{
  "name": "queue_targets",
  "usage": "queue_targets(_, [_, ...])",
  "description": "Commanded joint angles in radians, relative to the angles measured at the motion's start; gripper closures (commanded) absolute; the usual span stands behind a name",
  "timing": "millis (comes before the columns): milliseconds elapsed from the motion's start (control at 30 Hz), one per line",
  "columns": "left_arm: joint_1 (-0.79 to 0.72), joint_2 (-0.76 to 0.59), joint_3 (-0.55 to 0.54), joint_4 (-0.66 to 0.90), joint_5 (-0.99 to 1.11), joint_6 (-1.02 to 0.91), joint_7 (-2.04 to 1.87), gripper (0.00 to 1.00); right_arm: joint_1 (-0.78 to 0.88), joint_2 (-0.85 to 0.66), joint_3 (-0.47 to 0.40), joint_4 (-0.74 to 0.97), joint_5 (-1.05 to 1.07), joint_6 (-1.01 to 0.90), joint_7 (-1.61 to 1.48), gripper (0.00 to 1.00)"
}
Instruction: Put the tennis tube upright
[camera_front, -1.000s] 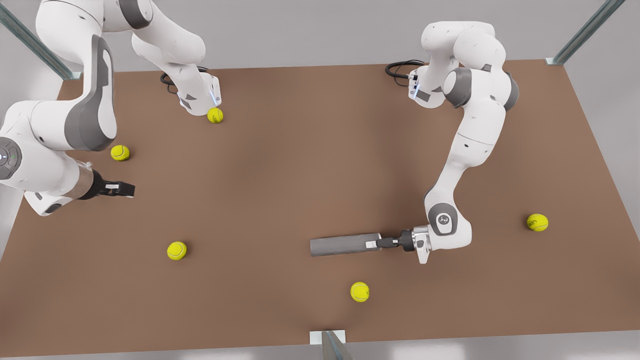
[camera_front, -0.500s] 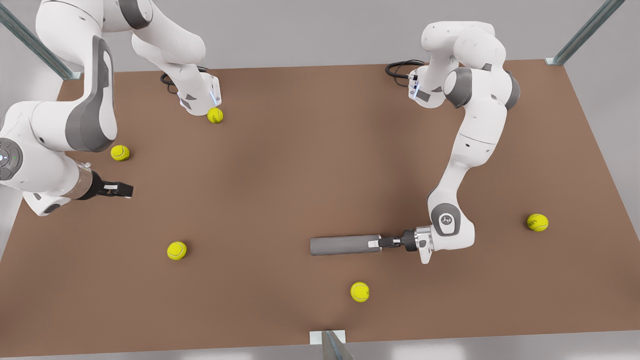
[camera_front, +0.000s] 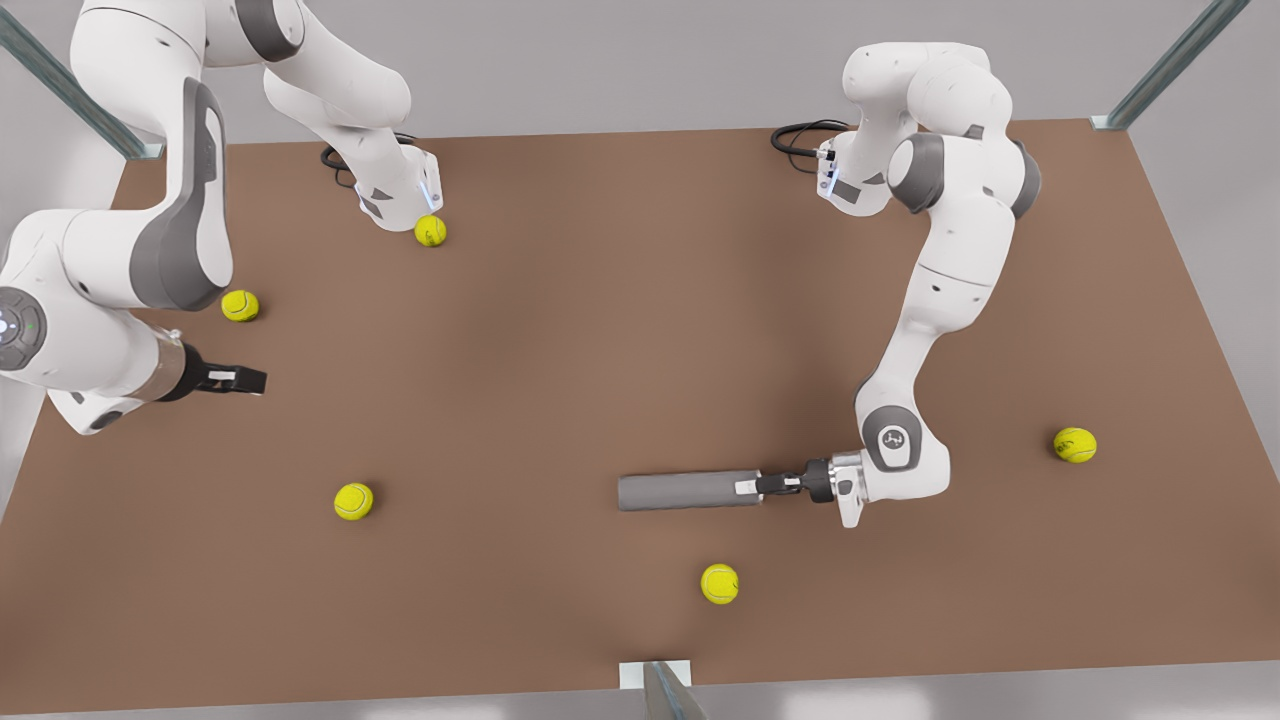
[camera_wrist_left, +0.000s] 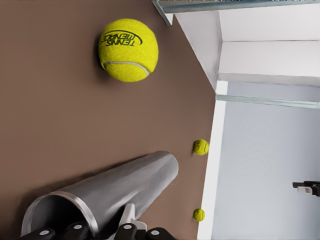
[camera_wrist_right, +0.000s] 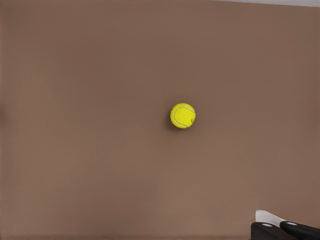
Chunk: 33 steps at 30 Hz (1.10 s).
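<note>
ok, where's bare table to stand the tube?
Widest bare stretch: table centre, beyond the tennis tube. Tighter near the front edge, where a ball sits. Left gripper grips the tube's open end; right gripper waits at the front view's left.

The left gripper (camera_front: 748, 487), clamped on the tennis tube (camera_front: 685, 491), has levelled it, its far end now slightly farther from the nearest tennis ball (camera_front: 719, 583). The right gripper (camera_front: 255, 380) has drawn back slightly from that ball.
</note>
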Motion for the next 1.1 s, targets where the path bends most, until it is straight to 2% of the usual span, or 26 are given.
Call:
queue_targets(0, [0.000, 0.000, 0.002, 0.000, 0.002, -0.003, 0.000, 0.67, 0.000, 0.000, 0.000, 0.001, 0.000, 0.000, -0.001, 0.00])
queue_targets(633, [0.000, -0.034, 0.009, -0.003, 0.018, -0.067, -0.008, 0.75, 0.000, 0.001, 0.000, -0.001, 0.000, -0.002, 0.000, 0.00])
queue_targets(1067, [-0.005, -0.080, 0.071, -0.003, 0.080, -0.169, -0.023, 0.79, -0.002, 0.001, -0.001, -0.001, 0.000, -0.002, 0.002, 0.00])
